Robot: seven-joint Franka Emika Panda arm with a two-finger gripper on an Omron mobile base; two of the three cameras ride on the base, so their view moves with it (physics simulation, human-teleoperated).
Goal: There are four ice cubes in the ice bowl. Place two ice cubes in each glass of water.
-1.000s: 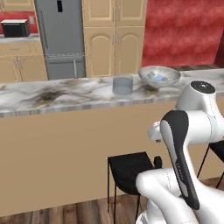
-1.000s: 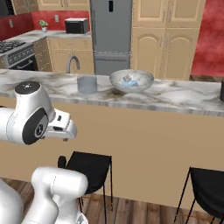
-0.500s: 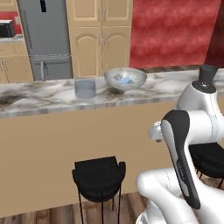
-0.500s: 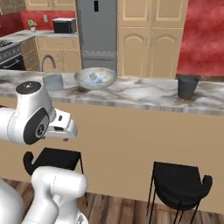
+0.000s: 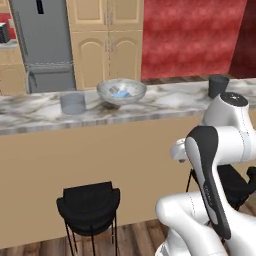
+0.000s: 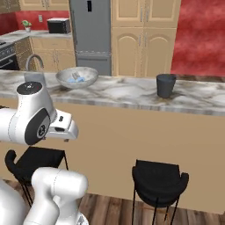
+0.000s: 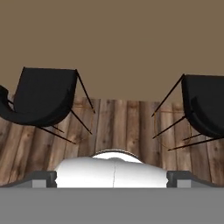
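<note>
Counter (image 5: 165,102): long marbled top on a tan front, standing above and ahead of the claw; it carries the bowl and both glasses
Fridge (image 6: 91,35): tall and grey, against the back wall beyond the counter, far past the claw
Stools: one black stool (image 7: 41,98) to one side of the claw in the hand view, another (image 7: 205,107) to the other side, both on the plank floor (image 7: 120,127) against the counter front
Bowl (image 5: 121,92): wide, grey and speckled, up on the counter, well above the claw and apart from it
Pale glass (image 5: 73,103): greyish-blue tumbler just beside the bowl, upright on the counter
Dark glass (image 6: 166,85): charcoal tumbler, upright, well apart from the bowl along the counter
Ice cubes (image 5: 120,92): small pale blue pieces lying inside the bowl; their number is too small to tell
Claw (image 7: 112,178): hanging low, looking down at the floor between the stools; fingers (image 7: 41,178) spread as wide as they go; nothing between them
</note>
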